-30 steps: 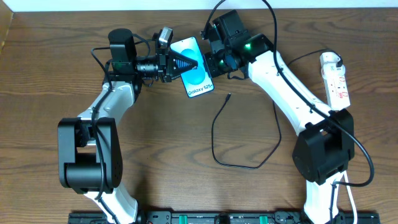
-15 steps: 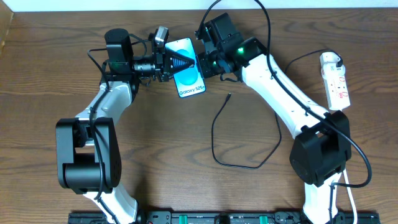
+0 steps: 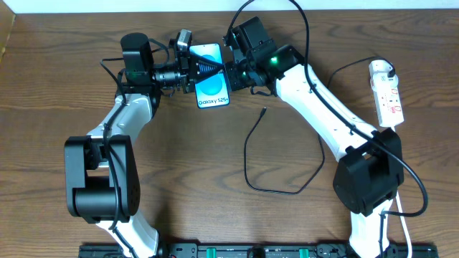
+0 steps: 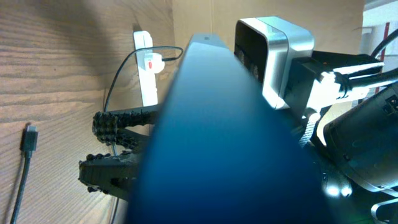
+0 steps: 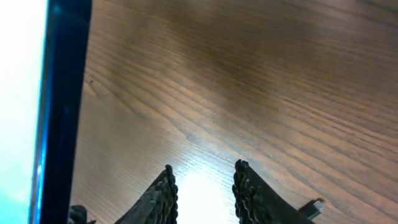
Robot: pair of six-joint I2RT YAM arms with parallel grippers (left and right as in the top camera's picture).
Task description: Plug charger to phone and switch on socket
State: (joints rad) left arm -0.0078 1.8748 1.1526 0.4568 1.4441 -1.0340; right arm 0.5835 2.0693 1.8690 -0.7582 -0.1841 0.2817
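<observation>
Wood-grain table [image 3: 179, 165] carries the charger [image 3: 246, 154], its plug loose near the phone [image 3: 213, 89]. Left gripper [image 3: 215, 69] clamps the phone; right gripper [image 5: 202, 177] stands slightly parted, empty. Likely positioning the phone; next, grasp the plug.

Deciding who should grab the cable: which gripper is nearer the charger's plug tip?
Right. The right gripper is up-left of the plug tip, beside the phone; the left gripper is farther left, over the phone.

Blurred phone [image 4: 217, 137], unreadable socket [image 3: 387, 93]
The phone was an out-of-focus mass filling the left wrist view; the socket's switch was too small overhead.
</observation>
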